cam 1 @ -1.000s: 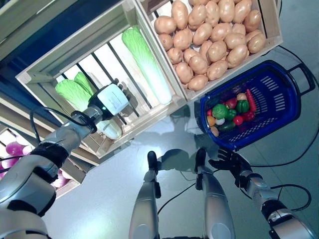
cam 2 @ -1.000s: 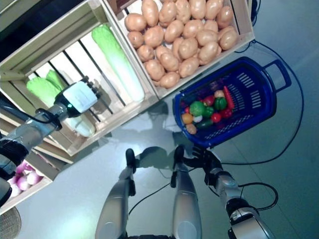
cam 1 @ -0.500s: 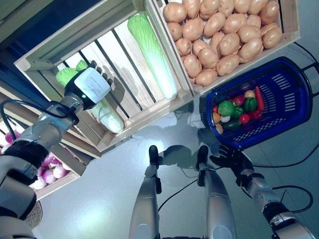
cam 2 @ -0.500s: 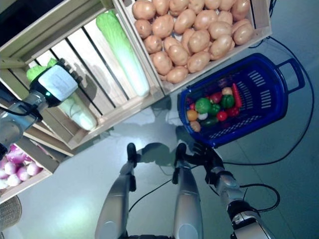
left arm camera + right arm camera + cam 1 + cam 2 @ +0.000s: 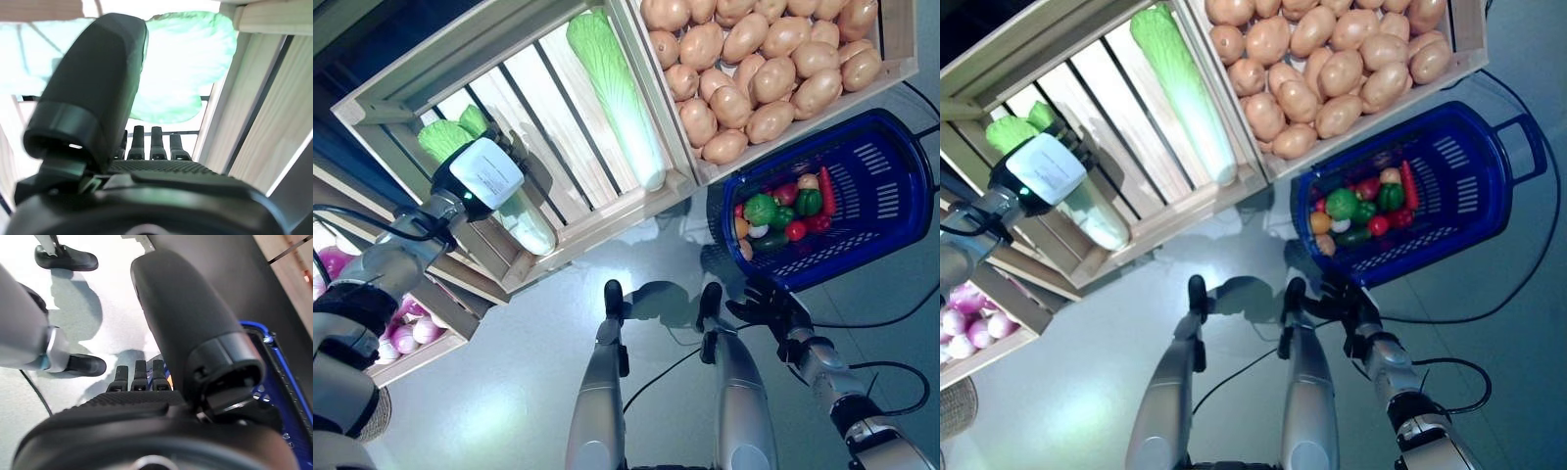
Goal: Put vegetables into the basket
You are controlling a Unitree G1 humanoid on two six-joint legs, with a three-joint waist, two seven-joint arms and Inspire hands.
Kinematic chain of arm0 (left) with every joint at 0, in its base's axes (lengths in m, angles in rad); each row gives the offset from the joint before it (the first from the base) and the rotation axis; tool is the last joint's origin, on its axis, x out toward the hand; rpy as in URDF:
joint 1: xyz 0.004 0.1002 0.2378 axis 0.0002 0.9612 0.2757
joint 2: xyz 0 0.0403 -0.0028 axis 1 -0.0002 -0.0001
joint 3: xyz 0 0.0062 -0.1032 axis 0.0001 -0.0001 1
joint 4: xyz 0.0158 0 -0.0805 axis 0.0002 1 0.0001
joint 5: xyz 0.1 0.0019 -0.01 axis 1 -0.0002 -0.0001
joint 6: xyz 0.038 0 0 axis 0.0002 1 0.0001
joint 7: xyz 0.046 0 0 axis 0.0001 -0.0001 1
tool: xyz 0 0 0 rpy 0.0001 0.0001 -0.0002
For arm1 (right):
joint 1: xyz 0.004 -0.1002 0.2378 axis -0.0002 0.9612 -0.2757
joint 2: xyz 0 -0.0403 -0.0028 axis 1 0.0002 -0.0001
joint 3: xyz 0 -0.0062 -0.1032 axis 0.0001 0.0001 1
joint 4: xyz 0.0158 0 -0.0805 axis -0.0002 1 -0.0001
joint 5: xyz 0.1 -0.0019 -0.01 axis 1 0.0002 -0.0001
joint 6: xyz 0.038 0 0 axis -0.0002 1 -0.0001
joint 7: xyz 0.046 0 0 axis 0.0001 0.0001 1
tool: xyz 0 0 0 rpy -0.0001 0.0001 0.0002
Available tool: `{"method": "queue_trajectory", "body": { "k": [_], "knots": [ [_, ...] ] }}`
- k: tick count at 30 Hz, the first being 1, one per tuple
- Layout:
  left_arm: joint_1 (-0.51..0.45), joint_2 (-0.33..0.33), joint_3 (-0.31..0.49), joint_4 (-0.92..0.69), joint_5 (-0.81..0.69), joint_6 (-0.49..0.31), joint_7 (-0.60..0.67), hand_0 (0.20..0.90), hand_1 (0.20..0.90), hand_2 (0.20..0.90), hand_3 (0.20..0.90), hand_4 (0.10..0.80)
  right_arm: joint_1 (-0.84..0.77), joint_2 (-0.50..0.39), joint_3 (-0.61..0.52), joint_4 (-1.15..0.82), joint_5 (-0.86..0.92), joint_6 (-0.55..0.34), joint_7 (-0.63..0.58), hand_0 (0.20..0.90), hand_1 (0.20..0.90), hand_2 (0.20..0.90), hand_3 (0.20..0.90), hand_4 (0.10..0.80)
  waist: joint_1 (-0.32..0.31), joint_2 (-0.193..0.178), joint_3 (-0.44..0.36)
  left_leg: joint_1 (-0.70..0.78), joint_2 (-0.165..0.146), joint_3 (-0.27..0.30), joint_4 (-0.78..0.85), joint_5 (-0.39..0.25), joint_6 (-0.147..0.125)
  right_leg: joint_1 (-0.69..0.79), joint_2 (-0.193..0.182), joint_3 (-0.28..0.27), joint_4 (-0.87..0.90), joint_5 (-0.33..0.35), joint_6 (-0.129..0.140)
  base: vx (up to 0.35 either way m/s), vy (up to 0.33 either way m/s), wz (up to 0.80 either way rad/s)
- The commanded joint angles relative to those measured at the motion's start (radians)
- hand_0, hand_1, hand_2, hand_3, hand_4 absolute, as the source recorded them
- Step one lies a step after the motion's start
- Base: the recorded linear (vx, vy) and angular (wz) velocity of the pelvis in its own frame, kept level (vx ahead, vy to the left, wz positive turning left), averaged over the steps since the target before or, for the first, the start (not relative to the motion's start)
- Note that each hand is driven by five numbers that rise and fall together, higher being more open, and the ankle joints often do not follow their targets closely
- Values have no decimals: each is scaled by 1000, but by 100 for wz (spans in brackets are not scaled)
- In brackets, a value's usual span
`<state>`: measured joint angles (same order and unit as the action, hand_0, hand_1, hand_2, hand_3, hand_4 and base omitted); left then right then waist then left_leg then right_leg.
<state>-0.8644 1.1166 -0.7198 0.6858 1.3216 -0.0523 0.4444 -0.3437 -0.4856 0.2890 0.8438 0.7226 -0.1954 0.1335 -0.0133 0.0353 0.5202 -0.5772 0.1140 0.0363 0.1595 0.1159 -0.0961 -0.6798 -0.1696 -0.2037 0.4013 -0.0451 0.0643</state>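
Note:
A napa cabbage (image 5: pixel 530 227) with green leaves (image 5: pixel 181 73) lies at the left side of a slatted wooden crate (image 5: pixel 587 230). My left hand (image 5: pixel 484 173) is over it, open, with straight fingers (image 5: pixel 156 144) reaching toward the leaves; I cannot tell if they touch. A second, longer cabbage (image 5: pixel 619 98) lies at the crate's right side. The blue basket (image 5: pixel 886 196) stands on the floor to the right and holds several small vegetables (image 5: pixel 781 211). My right hand (image 5: pixel 766 304) hangs open, low, just before the basket's near rim (image 5: pixel 274 362), and is empty.
A second wooden crate (image 5: pixel 891 73) full of potatoes (image 5: pixel 754 69) stands beside the cabbage crate, behind the basket. A lower shelf at the far left holds pink-purple onions (image 5: pixel 396 338). Grey floor (image 5: pixel 499 392) spreads out below the crates.
My left hand has moved left across the crate, toward the leaves of the left cabbage. The view has shifted slightly. The right hand has stayed by the basket.

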Motion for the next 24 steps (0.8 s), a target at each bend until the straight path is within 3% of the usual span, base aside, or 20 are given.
{"method": "queue_trajectory", "body": {
  "k": [1,9,17,24],
  "knots": [
    [-69,151,128,23,1,52,77,900,900,900,900,800,83,-52,-31,-106,48,-84,-43,900,900,900,900,800,4,-28,0,-113,-2,26,146,-43,-20,78,-16,-20,-57,-12,12,0,0,0],
    [-63,162,158,9,-83,120,137,900,900,900,900,800,113,-52,-32,-191,29,-73,-82,900,900,900,900,800,0,-43,0,-142,7,25,153,-42,-16,45,-16,-15,-33,-15,12,-2,2,0],
    [-101,160,166,47,-155,106,236,900,900,900,900,800,122,-58,-29,-228,23,-84,-92,900,900,900,900,800,-2,-61,0,-172,18,19,165,-41,-15,13,-19,-13,-9,-19,9,-7,14,0],
    [-67,155,195,19,-162,98,272,900,900,900,900,800,152,-58,-40,-291,15,-84,-116,900,900,900,900,800,-1,-84,0,-208,17,12,192,-53,-5,-21,-24,-10,9,-19,9,-3,20,1]
  ]
}}
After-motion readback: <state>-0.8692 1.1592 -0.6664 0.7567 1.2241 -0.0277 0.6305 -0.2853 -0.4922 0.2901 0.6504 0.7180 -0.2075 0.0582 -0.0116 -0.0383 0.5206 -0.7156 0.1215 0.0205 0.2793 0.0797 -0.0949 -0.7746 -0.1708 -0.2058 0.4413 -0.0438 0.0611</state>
